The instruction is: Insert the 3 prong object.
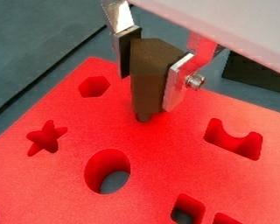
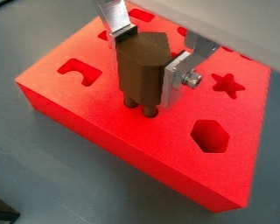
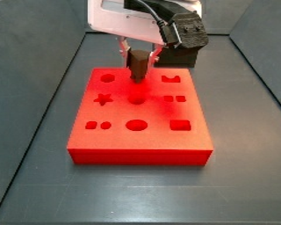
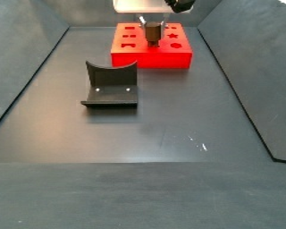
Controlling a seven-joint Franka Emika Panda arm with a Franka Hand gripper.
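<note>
The claw (image 2: 152, 63) pinches the brown peg (image 2: 145, 68) upright, its prongs touching the top of the red block (image 2: 95, 122) near the star hole (image 2: 227, 84).

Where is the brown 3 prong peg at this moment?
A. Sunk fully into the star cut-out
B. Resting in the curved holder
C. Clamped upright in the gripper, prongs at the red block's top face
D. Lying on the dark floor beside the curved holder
C: in both wrist views the gripper clamps the 3 prong object upright, prongs at the red block top.
</note>
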